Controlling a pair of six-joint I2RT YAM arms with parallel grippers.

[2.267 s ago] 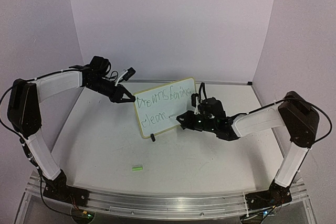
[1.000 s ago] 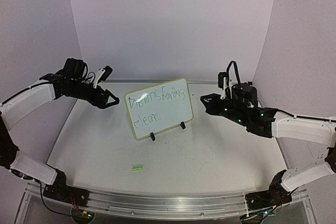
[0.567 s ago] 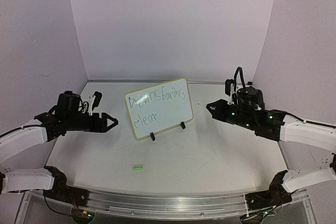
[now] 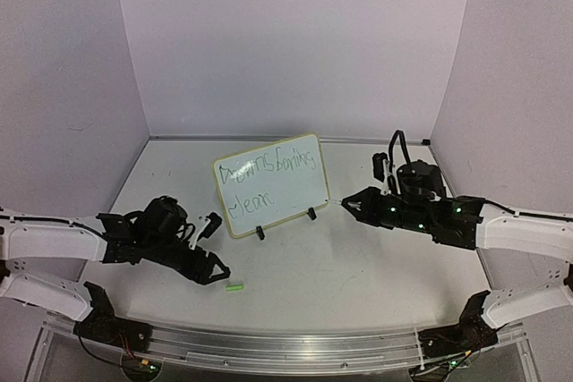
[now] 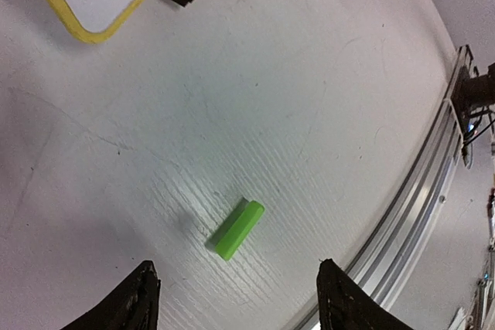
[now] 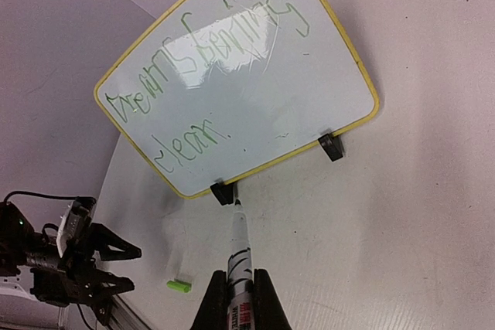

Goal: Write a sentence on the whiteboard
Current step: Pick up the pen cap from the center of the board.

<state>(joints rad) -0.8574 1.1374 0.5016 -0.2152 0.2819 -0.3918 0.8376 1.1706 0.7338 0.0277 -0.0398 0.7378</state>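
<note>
Tabletop (image 4: 358, 257): our L gripper (image 5: 234, 287), jaws apart, dropped to green cap (image 5: 236, 229) before whiteboard (image 4: 269, 183); R gripper (image 6: 241, 299) clenches marker (image 6: 240, 245); sentence (image 6: 203, 63) looks done.

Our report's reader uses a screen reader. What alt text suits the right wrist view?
The right gripper holds a marker pointing at the whiteboard, which stands on two black feet bearing a green sentence in two lines. Lower left, the left gripper is open near a small green piece.
</note>
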